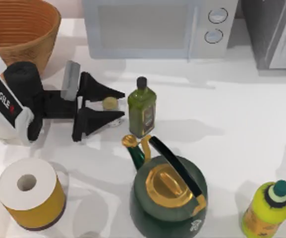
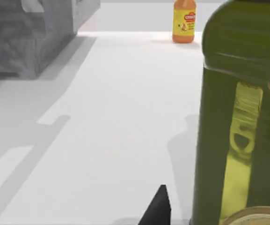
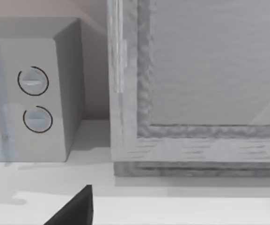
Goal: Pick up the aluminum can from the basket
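top view, front of table: a paper roll on the left, a green kettle in the middle, a yellow bottle on the right.
middle of table: the left gripper lies low over the table, reaching toward the right side.
left gripper state: released, fingers spread wide, with daylight on both sides of what sits between them.
can: a small pale round top sits between those fingers. i take it for the can seen end-on.
where the can is: on the table, it seems, well apart from the basket and not inside it.
long axis: upright, judging by the round end facing the overhead camera.
key relation: the can is already inside the finger gap, one finger on each side, touching neither.
nearer arm: the left, by far.
just beyond: an oil bottle stands just beside the fingertips, on the can's far side from the wrist, so there is little room ahead.
left wrist view: the can's rim sits low, with the oil bottle looming close behind it and an orange bottle far off.
stage: fits either a grip about to close or a can just let go.
back of table: the basket on the left, then a microwave.
right arm: parked, its camera facing the grey box at the back right.
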